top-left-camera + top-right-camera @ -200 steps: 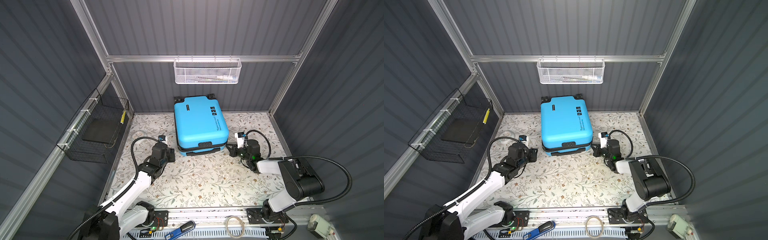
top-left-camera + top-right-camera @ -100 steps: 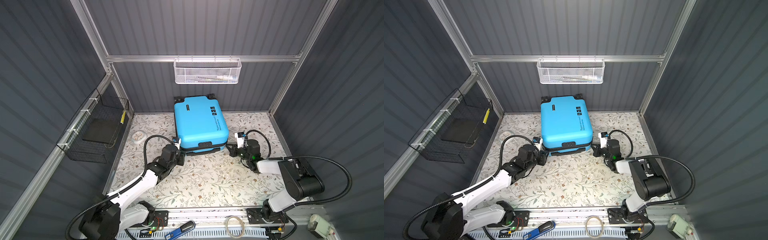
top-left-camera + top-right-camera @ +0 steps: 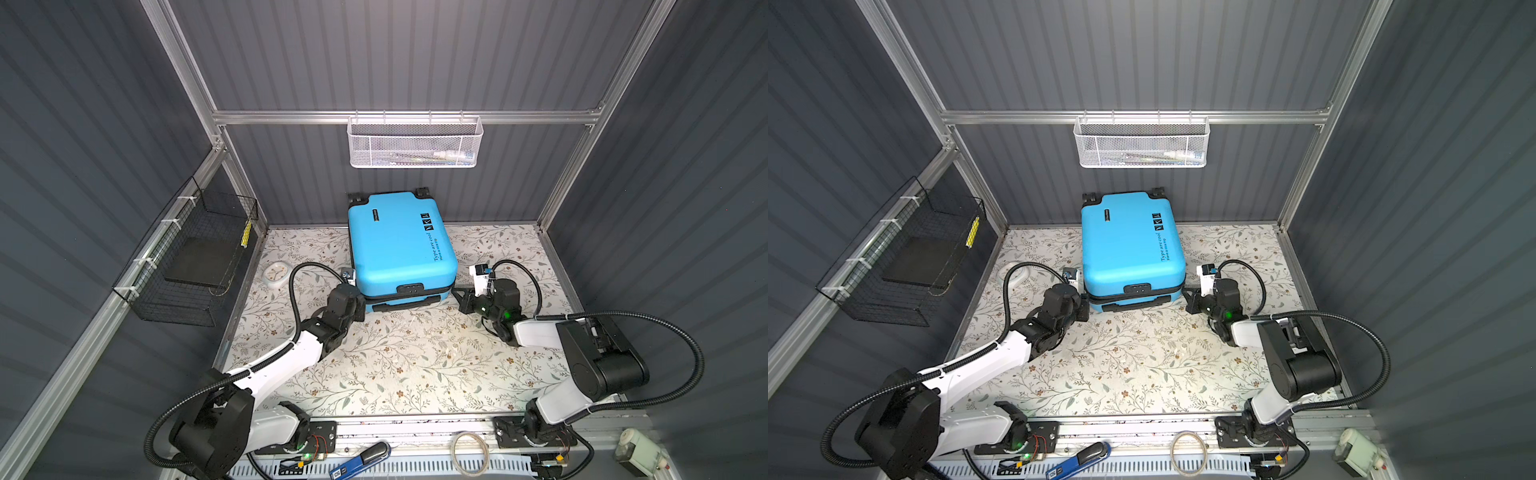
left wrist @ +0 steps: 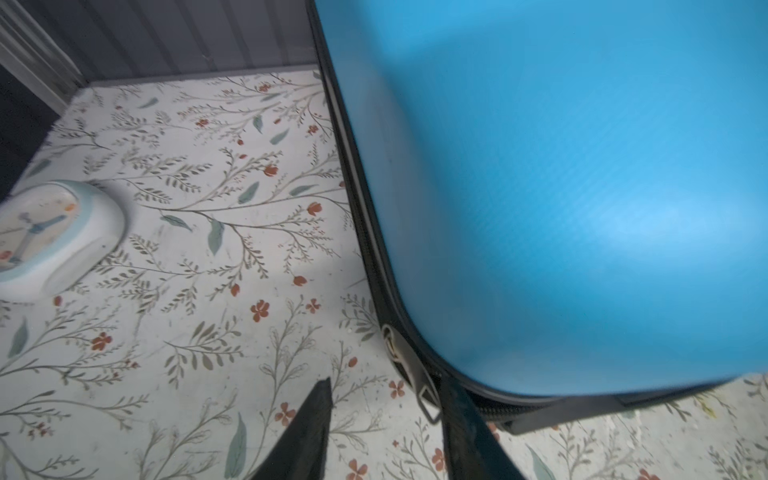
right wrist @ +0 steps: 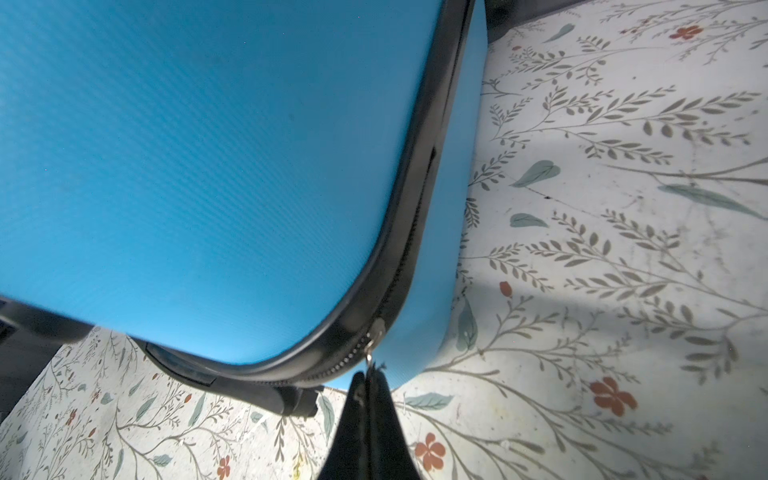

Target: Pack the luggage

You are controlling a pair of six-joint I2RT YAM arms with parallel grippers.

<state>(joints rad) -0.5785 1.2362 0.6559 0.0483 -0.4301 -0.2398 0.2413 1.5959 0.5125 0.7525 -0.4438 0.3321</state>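
Left hand (image 4: pixel 386 399): half open, nothing held. The left zipper pull (image 4: pixel 409 374) lies in the gap between the fingertips, just beside one finger (image 4: pixel 461 424), not pinched yet. Right hand (image 5: pixel 368 380): pinched shut on the right zipper pull (image 5: pixel 375 332), tab end caught at the fingertips. Outward, in a top view: the left hand sits at the 7 o'clock corner of the luggage (image 3: pixel 399 245), the right hand at its 5 o'clock corner, both right up against the case. The luggage lies flat on the table (image 3: pixel 415 365), lid up, at the table's 12 o'clock edge by the back wall. Its long axis runs 12 to 6, wheels at 12, handle end at 6 facing the robot. Key relation: the left pull is dead ahead of the left hand, toward 1 o'clock, so a plain close should take it with no reach. The left arm is the nearer one for that corner; the right arm is across the case. The zipper track runs from each corner up the long sides toward 12; can't tell which stretch is zipped. Judgement: early, likely the opening step, since a small clock (image 3: pixel 275 275) lies unpacked on the table at 10 o'clock of the left hand. Risk: the finger slips off the thin tab or shoves the corner.
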